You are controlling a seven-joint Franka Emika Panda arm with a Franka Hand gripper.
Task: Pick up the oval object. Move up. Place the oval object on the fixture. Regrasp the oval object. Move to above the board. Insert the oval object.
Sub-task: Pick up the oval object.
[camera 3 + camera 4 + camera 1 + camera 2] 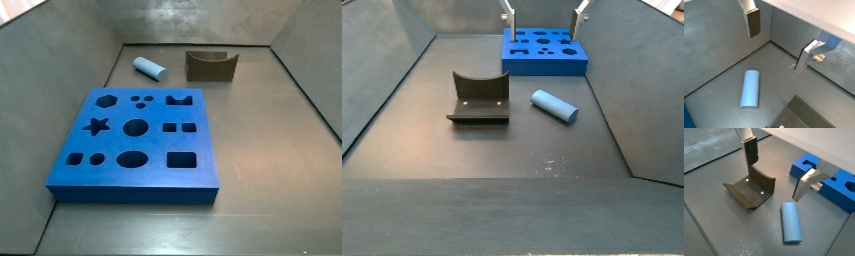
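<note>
The oval object (553, 105) is a pale blue peg lying on its side on the grey floor, beside the fixture (478, 98). It shows in both wrist views (750, 88) (792, 222) and in a side view (147, 68). The dark fixture (751, 190) (211, 65) stands empty. The blue board (134, 140) (827, 180) lies flat with its dark cutouts. My gripper (779, 42) (777, 170) (545, 12) hangs open and empty high above the peg and the fixture. Its fingers (750, 153) stand wide apart.
Grey walls close in the floor on all sides, with a corner seam (769, 40) below the gripper. A dark edge (807, 117) shows low in a wrist view. Small white scuffs mark the floor (549, 165).
</note>
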